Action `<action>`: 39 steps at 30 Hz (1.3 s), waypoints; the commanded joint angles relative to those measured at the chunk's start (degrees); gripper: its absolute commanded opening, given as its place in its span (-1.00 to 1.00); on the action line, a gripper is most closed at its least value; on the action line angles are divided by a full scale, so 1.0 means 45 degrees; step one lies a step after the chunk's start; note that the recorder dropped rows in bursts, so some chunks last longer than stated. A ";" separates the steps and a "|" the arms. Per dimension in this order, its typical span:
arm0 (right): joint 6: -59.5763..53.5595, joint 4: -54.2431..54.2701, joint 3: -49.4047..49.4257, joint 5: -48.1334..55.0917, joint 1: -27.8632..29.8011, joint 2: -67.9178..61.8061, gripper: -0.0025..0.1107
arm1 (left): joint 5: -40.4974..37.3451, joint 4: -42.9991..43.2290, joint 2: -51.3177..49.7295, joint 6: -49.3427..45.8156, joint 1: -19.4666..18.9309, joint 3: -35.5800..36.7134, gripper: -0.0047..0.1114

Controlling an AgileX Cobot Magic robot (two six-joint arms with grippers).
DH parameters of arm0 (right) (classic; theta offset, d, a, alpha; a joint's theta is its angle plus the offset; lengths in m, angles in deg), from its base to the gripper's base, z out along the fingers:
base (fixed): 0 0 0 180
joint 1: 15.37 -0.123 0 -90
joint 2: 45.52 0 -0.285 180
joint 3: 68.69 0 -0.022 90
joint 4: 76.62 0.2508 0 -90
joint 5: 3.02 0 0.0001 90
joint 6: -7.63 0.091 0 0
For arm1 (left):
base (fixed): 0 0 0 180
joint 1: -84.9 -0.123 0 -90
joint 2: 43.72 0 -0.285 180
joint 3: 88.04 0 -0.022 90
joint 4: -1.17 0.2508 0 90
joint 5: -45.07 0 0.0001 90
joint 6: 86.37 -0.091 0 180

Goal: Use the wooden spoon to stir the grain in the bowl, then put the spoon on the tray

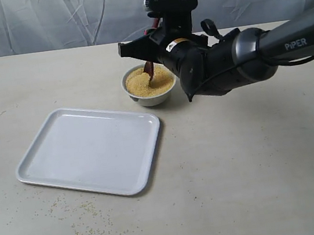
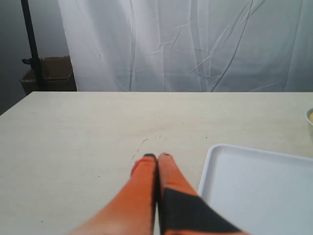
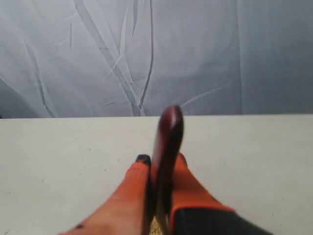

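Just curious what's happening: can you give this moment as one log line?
step: stir | right claw: shut on wooden spoon, head in grain, bowl | left claw: shut, holding nothing | tray: no spoon yet

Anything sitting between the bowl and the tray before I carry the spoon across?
Nothing. The exterior view shows only bare table between the bowl and the tray.

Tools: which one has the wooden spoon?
The right tool, shut on the wooden spoon with its tip in the grain; the left tool is shut and empty, beside the tray.
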State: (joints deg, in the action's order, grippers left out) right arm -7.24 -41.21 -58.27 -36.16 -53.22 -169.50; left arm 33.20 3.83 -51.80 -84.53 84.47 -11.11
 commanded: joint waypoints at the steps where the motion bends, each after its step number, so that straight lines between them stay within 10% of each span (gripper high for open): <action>1: -0.1585 -0.0023 -0.0075 -0.0131 0.0041 0.0368 -0.97 | 0.0059 -0.0005 0.0066 0.0013 -0.0011 0.0063 -0.91; 39: -0.0992 -0.0685 -0.0771 0.0402 -0.0648 -0.0047 -0.97 | 0.0084 -0.0005 0.0066 0.0013 -0.0011 0.0063 -0.91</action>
State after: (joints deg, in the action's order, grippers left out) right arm -12.86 -42.86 -61.09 -34.94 -55.70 -168.90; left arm 33.20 3.83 -51.80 -84.53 84.47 -11.11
